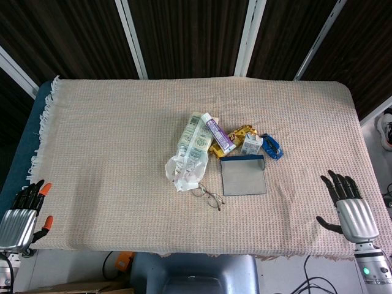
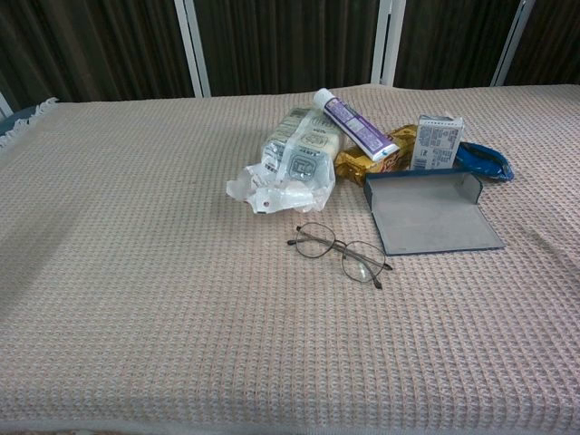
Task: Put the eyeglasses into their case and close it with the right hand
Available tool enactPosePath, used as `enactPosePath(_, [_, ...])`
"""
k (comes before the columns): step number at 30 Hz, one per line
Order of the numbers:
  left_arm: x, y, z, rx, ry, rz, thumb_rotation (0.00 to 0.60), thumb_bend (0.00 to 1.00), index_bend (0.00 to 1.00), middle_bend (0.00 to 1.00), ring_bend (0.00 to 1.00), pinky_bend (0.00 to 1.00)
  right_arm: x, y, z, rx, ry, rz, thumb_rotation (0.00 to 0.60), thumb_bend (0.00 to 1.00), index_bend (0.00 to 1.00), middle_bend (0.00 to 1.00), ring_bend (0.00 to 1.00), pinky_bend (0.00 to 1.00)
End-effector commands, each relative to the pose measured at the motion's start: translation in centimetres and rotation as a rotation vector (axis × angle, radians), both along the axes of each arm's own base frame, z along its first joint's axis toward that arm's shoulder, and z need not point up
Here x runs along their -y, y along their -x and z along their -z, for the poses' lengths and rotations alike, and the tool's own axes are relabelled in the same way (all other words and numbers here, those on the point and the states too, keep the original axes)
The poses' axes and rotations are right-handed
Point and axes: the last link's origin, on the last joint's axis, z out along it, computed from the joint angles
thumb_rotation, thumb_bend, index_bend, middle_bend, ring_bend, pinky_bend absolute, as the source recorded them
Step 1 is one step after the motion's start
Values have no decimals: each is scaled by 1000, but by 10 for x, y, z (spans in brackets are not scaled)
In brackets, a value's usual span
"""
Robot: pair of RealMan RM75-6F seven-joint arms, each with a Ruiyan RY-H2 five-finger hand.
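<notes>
Table cloth [image 1: 110, 153]: I am seeing it lying across the whole surface.
Right hand [image 1: 350, 208]: I am keeping it above the near right corner, fingers spread, holding nothing.
Left hand [image 1: 24, 214]: I am keeping it above the near left corner, fingers spread, holding nothing.
Case [image 2: 426, 211]: lying open, mid-surface.
Eyeglasses [image 2: 342, 253]: lying just beside the case's left near corner.

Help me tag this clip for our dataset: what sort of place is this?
Probably an indoor lab or test station for robot handling, not a home. A table draped in a woven beige cloth holds loose props, eyeglasses beside an open case, and cables trail on the floor below the near edge.
</notes>
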Motion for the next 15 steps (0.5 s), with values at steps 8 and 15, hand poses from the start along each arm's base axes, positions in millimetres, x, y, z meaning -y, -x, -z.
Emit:
enactPosePath(8, [-1,2,-2,8,0,-12,600,403,0,0,0,120,12,-4,14,85,-67,-2,600,304,150,0,0,0])
enactPosePath(15, [-1,3,-5,22,0,-9,600,405,0,0,0,120,55,-30,37,226,-228,14,600,327,242,0,0,0])
